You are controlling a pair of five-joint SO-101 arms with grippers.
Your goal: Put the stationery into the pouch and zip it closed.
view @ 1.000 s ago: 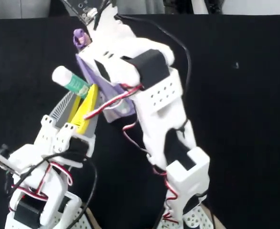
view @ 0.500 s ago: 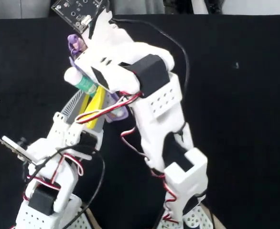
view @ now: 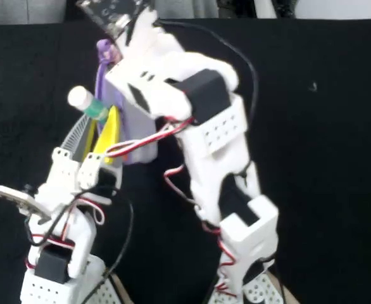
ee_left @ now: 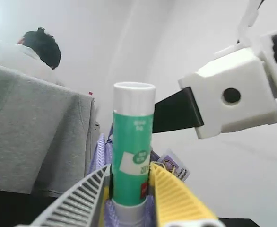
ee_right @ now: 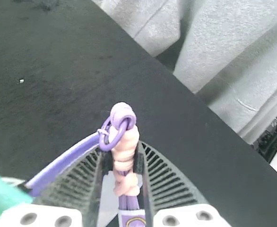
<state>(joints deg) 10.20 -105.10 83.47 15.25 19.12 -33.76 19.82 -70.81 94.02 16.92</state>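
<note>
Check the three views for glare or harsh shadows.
High view: white arms bright against the black table, no glare. Left wrist view: bright wall behind the glue stick, stick evenly lit. Right wrist view: soft light on the zipper pull, no hard shadows.

Soft, even light fell from above. In the high view the black tabletop (view: 325, 126) stayed flat and dark, while the white shells of the right arm (view: 211, 136) were bright, nearly washed out. In the left wrist view the pale wall (ee_left: 223, 189) glowed and the glue stick (ee_left: 133, 156) had a weak sheen. In the right wrist view the zipper pull (ee_right: 122, 142) was lit evenly and the ribs of the fingers (ee_right: 164, 182) held deep shade.
</note>
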